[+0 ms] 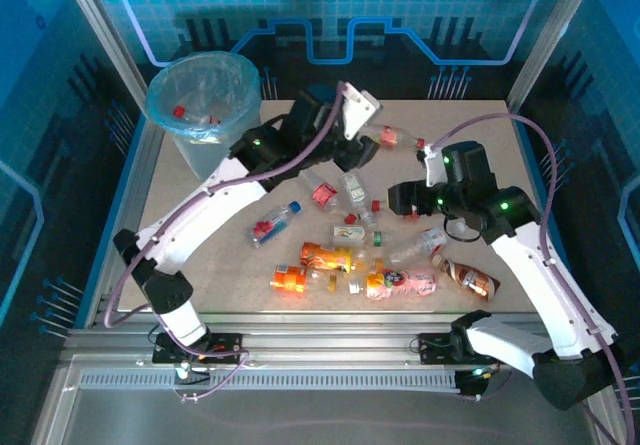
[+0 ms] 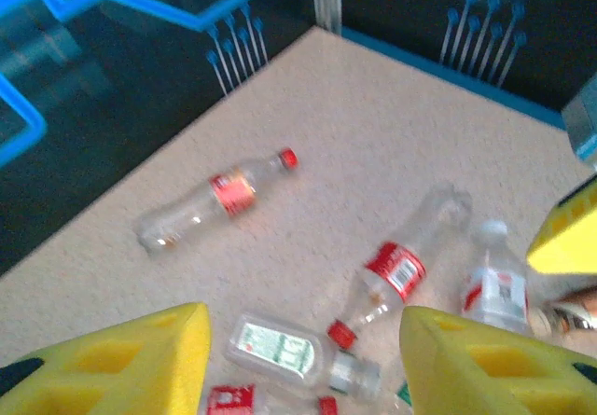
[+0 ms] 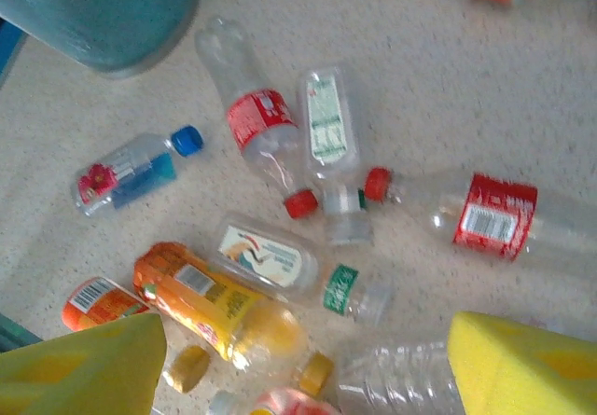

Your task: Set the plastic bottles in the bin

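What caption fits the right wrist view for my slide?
Open right gripper above scattered plastic bottles lying on the table, the bin at upper left.

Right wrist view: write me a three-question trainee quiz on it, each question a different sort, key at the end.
1. True or false: the blue-capped bottle stands upright.
2. Pick one. The right gripper is: A) shut on a bottle, B) open, C) shut with nothing in it.
3. Fill in: the bin sits in the ____ corner of this view.
Key: 1 false, it lies on its side; 2 B; 3 top left.
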Available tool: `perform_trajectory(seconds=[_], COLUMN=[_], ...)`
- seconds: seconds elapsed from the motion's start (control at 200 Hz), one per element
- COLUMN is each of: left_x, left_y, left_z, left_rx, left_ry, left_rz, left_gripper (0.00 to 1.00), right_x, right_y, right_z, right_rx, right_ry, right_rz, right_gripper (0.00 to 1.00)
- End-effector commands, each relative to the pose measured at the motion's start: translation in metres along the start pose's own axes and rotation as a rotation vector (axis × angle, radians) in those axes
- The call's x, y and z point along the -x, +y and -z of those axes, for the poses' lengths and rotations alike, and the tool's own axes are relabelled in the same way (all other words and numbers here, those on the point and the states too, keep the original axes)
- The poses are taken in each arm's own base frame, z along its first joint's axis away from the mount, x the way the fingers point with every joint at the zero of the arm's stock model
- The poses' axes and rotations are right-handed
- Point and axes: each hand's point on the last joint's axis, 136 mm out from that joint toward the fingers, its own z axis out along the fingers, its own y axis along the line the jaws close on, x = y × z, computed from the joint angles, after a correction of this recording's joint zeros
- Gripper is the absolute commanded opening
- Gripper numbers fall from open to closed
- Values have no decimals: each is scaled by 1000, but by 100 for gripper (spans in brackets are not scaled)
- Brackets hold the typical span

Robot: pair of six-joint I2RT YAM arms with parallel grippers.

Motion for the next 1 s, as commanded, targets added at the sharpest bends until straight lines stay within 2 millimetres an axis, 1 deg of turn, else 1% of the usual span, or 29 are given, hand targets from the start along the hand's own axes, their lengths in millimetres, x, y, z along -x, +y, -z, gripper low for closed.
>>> perform_trajectory(seconds=[0.0,0.1,0.215,0.345,0.47,0.55,0.635,0.725,0.81,0.89,0.91,0.95,0.955,0.995], left_x=[-39,-62,-88,-115,-132,-141,-142,-135,-125,-119,-114,-111,-113,-108], left_y=[-11,-17,-23,-21,-22,-15,-4,6,12,17,19,23,24,30], left_z=[-24,-37,-54,-71,-82,-89,-93,-95,-99,-110,-112,-120,-122,-131], left_rx=[-31,-49,-63,-53,-75,-73,-68,-67,-61,-58,-57,-48,-46,-36], left_ry=[120,174,231,297,332,348,349,323,283,270,265,271,278,282], left_rz=[71,129,169,206,245,281,327,361,346,311,300,286,284,275], left_gripper=[57,57,57,57,57,58,58,58,58,58,58,58,58,58], right_x=[-26,-39,-47,-47,-46,-40,-20,10,41,64,68,79,80,88], right_y=[-5,-10,-16,-22,-29,-38,-51,-67,-85,-103,-108,-117,-117,-129], right_z=[-5,-15,-25,-34,-43,-51,-58,-67,-79,-95,-100,-108,-109,-120], right_rx=[38,42,32,22,5,-10,-30,-32,-37,-32,-37,-45,-43,-52], right_ry=[73,103,137,151,162,152,107,26,-59,-91,-91,-96,-98,-97], right_rz=[-44,-56,-64,-69,-77,-93,-149,-244,-346,-442,-466,-509,-512,-560], right_gripper=[80,80,79,79,78,78,78,78,78,78,78,78,78,77])
